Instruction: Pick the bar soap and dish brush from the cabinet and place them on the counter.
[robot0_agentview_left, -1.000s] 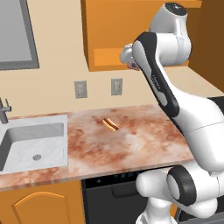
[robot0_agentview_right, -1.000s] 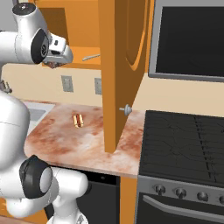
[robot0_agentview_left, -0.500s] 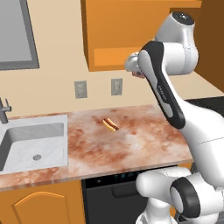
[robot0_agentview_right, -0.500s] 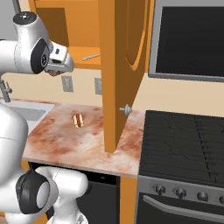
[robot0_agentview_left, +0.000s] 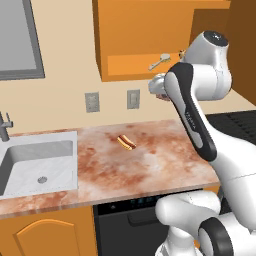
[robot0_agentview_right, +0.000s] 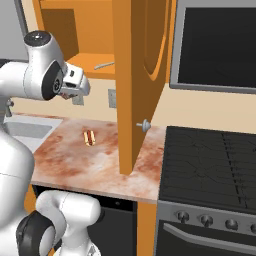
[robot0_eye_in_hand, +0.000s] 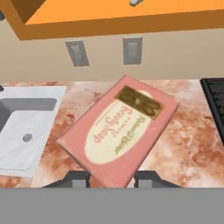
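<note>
Jaws: closed on the soap (robot0_eye_in_hand: 119, 129), gripped at its near edge; one fingertip (robot0_eye_in_hand: 75, 178) shows on each side of it.
Hand view: soap is a pink bar with a cream oval label, hanging above the surface (robot0_eye_in_hand: 188, 131), sink (robot0_eye_in_hand: 26, 127) off to one side. Cabinet (robot0_eye_in_hand: 122, 19) floor runs along the top; the brush (robot0_eye_in_hand: 135, 2) just peeks in at that edge.
Left base view: jaws (robot0_agentview_left: 161, 94) have come out of the cabinet (robot0_agentview_left: 140, 65) and sit lower than half a second ago, now in front of its bottom edge. Brush (robot0_agentview_left: 159, 62) still lies on the cabinet floor. Hot dog (robot0_agentview_left: 126, 143) on the surface, unmoved.
Right base view: jaws (robot0_agentview_right: 80, 89) clear of the open door (robot0_agentview_right: 136, 85), well above the surface (robot0_agentview_right: 100, 165); brush (robot0_agentview_right: 104, 65) behind.
Meaning: soap is extracted, not yet set down; judged next step is lowering it to bare surface, then going back for the brush.
</note>
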